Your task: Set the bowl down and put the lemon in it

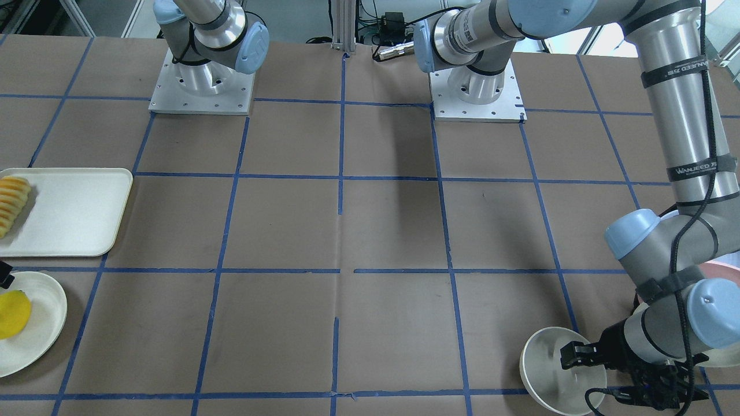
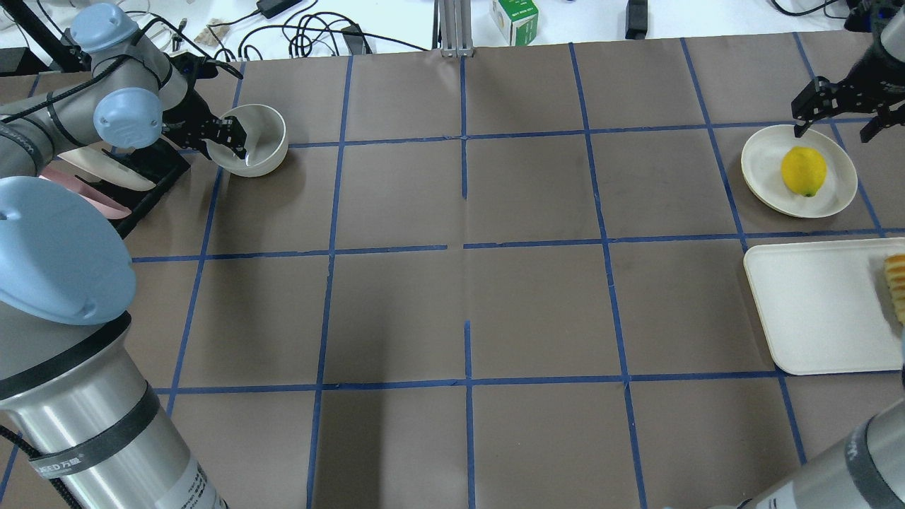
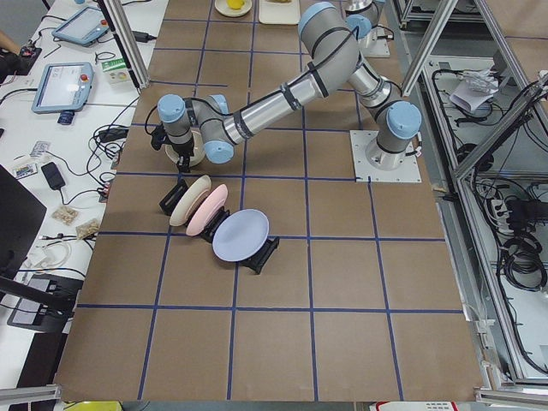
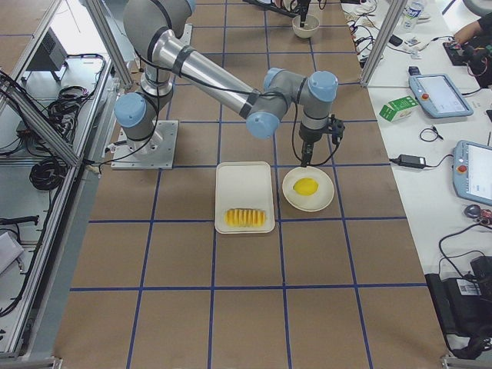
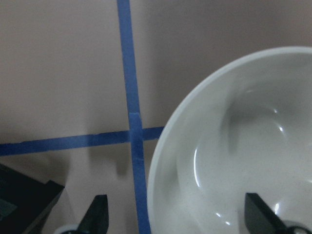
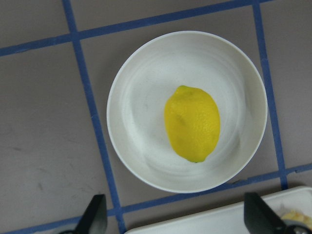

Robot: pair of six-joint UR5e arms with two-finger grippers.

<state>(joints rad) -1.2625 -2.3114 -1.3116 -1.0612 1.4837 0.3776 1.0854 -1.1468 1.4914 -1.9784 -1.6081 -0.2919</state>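
Brown table; left hand straddles bowl rim; right hand spread above lemon.

Shallow plate beside tray; ridged bread roll at tray's end; three plates in rack.

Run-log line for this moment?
left gripper open astride rim of deep cream-white bowl | right gripper open above bright yellow lemon on shallow cream plate | bowl empty

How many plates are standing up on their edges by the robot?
3, in a row on black stands: a cream plate, a pink plate, then a pale blue plate. More could hide behind them.
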